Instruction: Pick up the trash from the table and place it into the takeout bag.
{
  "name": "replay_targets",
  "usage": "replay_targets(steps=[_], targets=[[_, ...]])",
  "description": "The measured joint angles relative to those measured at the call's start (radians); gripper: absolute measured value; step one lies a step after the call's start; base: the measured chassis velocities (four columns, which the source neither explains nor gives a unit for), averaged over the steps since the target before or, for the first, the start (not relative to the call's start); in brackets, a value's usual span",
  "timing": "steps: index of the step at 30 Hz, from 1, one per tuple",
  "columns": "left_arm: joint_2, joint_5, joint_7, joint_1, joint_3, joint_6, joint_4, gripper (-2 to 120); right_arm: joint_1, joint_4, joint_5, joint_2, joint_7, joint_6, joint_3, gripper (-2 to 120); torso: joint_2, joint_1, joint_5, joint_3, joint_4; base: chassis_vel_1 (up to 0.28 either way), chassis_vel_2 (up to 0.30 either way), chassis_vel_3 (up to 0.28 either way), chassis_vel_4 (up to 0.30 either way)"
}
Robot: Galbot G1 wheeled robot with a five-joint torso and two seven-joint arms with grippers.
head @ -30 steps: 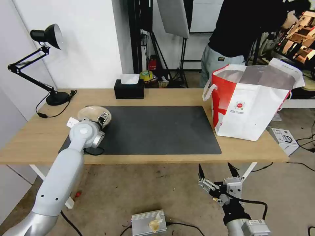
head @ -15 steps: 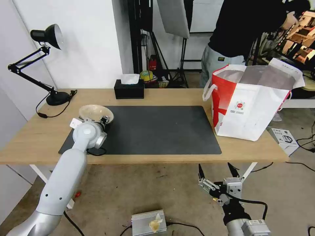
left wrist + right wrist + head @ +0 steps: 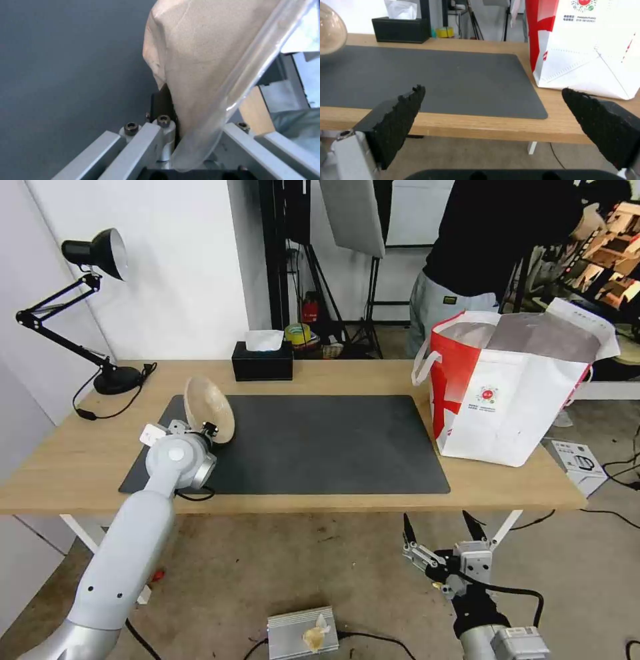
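Left hand: the left hand (image 3: 208,432) is clamping the near rim of the shallow beige bowl (image 3: 209,409) and is holding it above the left end of the dark grey mat (image 3: 320,447).
Bowl: it is tipping steeply onto its edge, its hollow side facing toward the takeout bag (image 3: 510,387); no part of it is touching the mat.
Grip close-up: in the left wrist view the bowl (image 3: 206,62) is sitting between the hand's metal links, a dark finger pad (image 3: 162,101) pressing one face, and a clear film is wrapping the bowl's edge.
Right hand: the right hand (image 3: 445,532) is hanging below the front edge of the counter (image 3: 73,453), over the floor, its two black fingers (image 3: 400,117) spreading wide with nothing between them.
Takeout bag: it is standing upright at the right end of the counter, just beside the mat's right edge, its mouth gaping open and its silver lining showing.
Spacing: the bowl and the bag are sitting well apart, with the length of the mat between them.
Behind the mat: a black tissue box (image 3: 263,360) is sitting at the counter's far edge, and a black desk lamp (image 3: 80,307) is standing at the far left corner.
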Motion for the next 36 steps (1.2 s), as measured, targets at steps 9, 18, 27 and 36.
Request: replay_targets(steps=[9, 18, 27, 36], targets=[[0.030, -0.007, 0.030, -0.037, 0.038, -0.017, -0.077, 1, 0.000, 0.000, 0.000, 0.000, 0.000, 0.000, 0.000, 100, 0.000, 0.000, 0.0002, 0.000, 0.0000, 0.000, 0.000, 0.000, 0.000], [0.037, -0.012, 0.046, -0.078, 0.077, -0.034, -0.107, 1, 0.000, 0.000, 0.000, 0.000, 0.000, 0.000, 0.000, 100, 0.000, 0.000, 0.0001, 0.000, 0.0000, 0.000, 0.000, 0.000, 0.000], [0.071, -0.022, 0.124, -0.130, 0.131, -0.061, -0.137, 1, 0.000, 0.000, 0.000, 0.000, 0.000, 0.000, 0.000, 100, 0.000, 0.000, 0.0001, 0.000, 0.0001, 0.000, 0.000, 0.000, 0.000], [0.070, -0.059, 0.236, -0.314, 0.260, -0.080, -0.098, 1, 0.000, 0.000, 0.000, 0.000, 0.000, 0.000, 0.000, 100, 0.000, 0.000, 0.0001, 0.000, 0.0001, 0.000, 0.000, 0.000, 0.000]])
